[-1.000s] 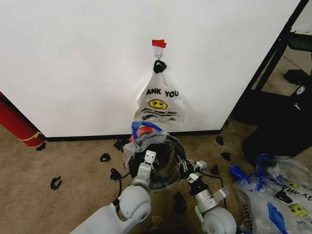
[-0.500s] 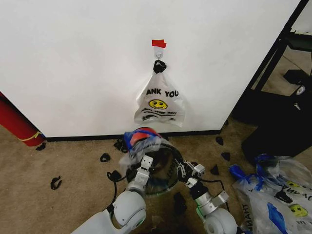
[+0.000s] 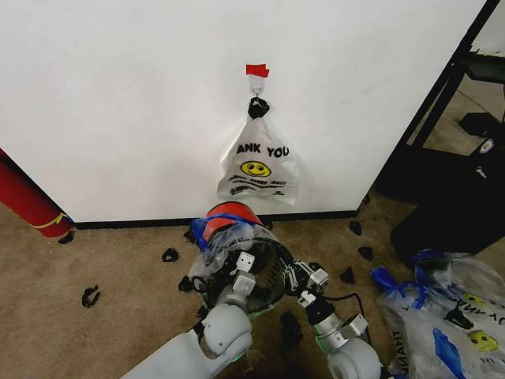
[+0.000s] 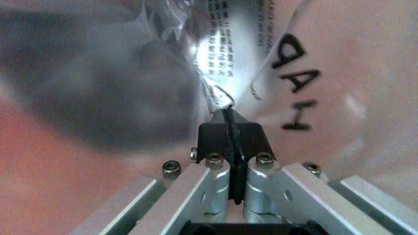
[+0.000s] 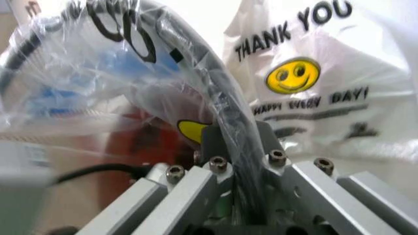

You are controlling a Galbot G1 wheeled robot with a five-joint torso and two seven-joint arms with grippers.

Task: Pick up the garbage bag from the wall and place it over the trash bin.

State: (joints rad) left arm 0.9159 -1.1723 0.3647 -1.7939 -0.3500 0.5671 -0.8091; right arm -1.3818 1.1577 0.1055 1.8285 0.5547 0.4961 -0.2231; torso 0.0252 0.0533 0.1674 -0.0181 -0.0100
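**Bag stretched over the bin, both grippers clamped on its film**

The garbage bag point(image 3: 237, 245), thin clear-white plastic with a blue handle bunched at its 11 o'clock edge, lay draped over the trash bin point(image 3: 230, 212) on the carpet just in front of the wall point(image 3: 118, 103). The bin's red base tipped toward the baseboard at 12 o'clock, and its black rim showed through the film.

The left gripper point(image 4: 230, 128) had its dark pads pressed together with a fold of the film caught between them; black letters ran across the plastic at its 2 o'clock. The right gripper point(image 5: 236, 142) was likewise closed on the bag, pinching the film together with the bin's black rim.

Another bag of the same print point(image 3: 259, 164) hung from a hook point(image 3: 256, 81) under a red tape strip point(image 3: 257, 70), directly at 12 o'clock from the bin, close above it. More such bags point(image 3: 442, 316) lay at 4 o'clock, cut off by the picture's edge. Open carpet lay at 9 o'clock, dotted with small black scraps point(image 3: 91, 296). The bin's inside was blurred and hard to read.
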